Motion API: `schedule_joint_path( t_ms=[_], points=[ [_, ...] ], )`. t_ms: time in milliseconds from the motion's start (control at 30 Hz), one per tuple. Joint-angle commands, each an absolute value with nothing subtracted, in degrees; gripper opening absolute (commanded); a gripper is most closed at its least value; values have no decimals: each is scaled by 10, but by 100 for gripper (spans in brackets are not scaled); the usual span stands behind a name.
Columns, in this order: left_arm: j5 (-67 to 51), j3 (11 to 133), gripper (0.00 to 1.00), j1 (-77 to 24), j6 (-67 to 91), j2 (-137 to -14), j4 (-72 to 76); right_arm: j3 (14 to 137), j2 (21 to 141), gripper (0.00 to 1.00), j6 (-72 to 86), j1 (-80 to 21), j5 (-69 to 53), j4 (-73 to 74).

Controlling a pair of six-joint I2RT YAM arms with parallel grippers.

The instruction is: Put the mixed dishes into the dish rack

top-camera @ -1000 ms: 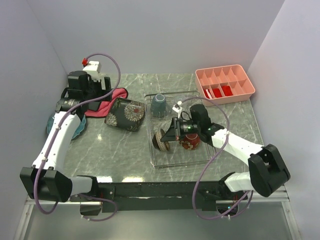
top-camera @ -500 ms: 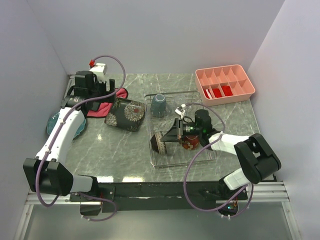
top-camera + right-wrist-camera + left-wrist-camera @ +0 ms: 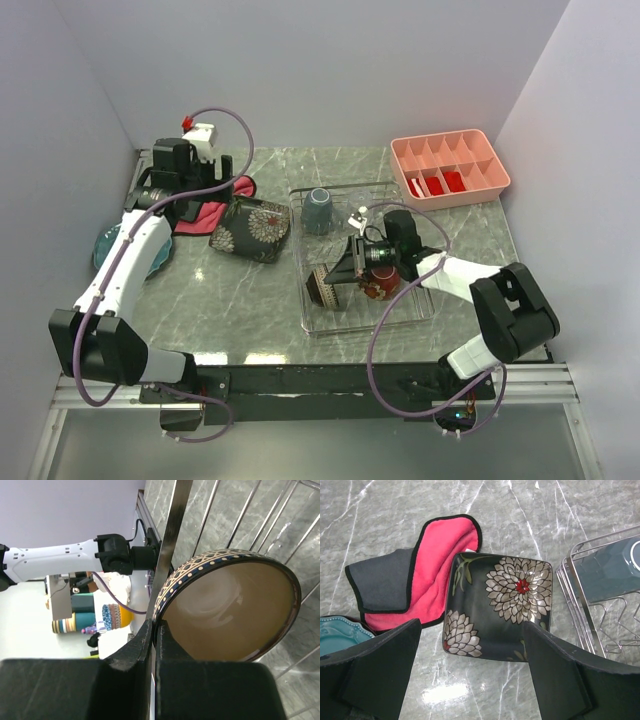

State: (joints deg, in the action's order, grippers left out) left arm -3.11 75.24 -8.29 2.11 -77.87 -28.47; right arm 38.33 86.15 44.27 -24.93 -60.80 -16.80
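Cream-lined bowl [image 3: 230, 610] rim pinched in right end effector [image 3: 154, 628], inside rack [image 3: 345, 318].

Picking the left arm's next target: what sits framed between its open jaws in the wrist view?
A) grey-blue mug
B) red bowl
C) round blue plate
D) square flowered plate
D: the square flowered plate lies on the table, centred between the jaws.

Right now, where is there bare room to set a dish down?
Widest bare marble: the near strip before the square dark flowered plate, left of the silver wire rack. A smaller patch lies between rack and pink plastic tray. Crowded: the rack's front, holding the dark cream-lined bowl, red bowl and right pincer.
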Motion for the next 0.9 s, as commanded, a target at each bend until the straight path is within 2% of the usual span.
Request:
schedule_joint_path(
  t_ms=[0,100,200,267,433,467,500,667,867],
  points=[
    [-27,770,89,-89,14,-778,-268,396,863,1,375,-230,-570,-81],
    [-30,766,89,-91,16,-779,-265,401,867,1,349,-218,-557,-25],
    [-30,761,89,-91,18,-780,-264,368,867,1,395,-193,-561,-62],
    [-32,759,89,-93,18,-780,-262,375,867,2,369,-187,-539,-24],
    [-32,763,89,-98,18,-786,-261,409,862,17,302,-175,-484,90],
    [-31,764,89,-98,18,-786,-260,418,860,25,266,-176,-472,111],
    [-30,765,89,-99,18,-787,-259,426,856,28,254,-176,-443,129],
    [-29,770,89,-103,17,-792,-258,473,840,36,178,-176,-362,225],
    [-28,779,89,-107,18,-801,-251,523,826,38,88,-176,-280,325]
  ],
)
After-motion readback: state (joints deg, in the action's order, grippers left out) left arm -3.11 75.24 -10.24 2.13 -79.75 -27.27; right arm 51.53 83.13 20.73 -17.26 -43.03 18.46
